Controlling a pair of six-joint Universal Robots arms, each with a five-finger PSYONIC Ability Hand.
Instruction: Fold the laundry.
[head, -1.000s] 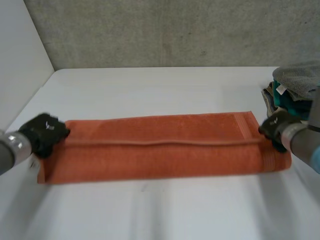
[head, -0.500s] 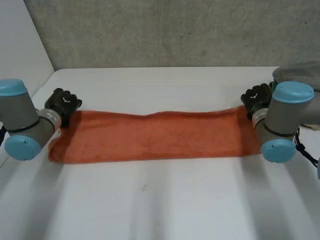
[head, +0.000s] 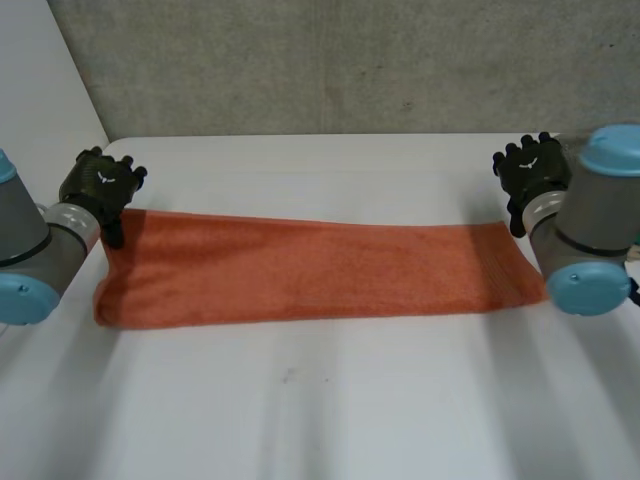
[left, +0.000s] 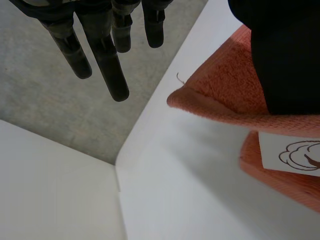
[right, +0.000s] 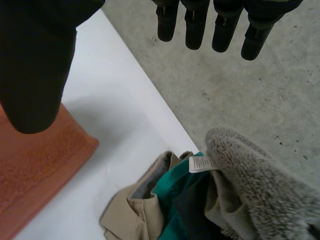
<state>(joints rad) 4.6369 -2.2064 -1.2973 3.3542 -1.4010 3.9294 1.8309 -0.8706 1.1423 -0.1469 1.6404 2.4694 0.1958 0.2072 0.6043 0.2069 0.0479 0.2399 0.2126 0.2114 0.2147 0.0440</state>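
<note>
So on our white bench (head: 320, 420) the long orange terry towel (head: 310, 270) lies flat as a narrow strip between the two arms. It looks doubled lengthwise already, so we'd call that piece about halfway, with the crosswise folds left to do. Just past its right end there's a stack of folded laundry in grey fleece, teal and beige (right: 215, 200), so plenty of the job is done. Our left hand (head: 98, 182) is at the towel's far left corner and our right hand (head: 530, 170) at its far right corner, both with fingers straight and spread, gripping nothing.
</note>
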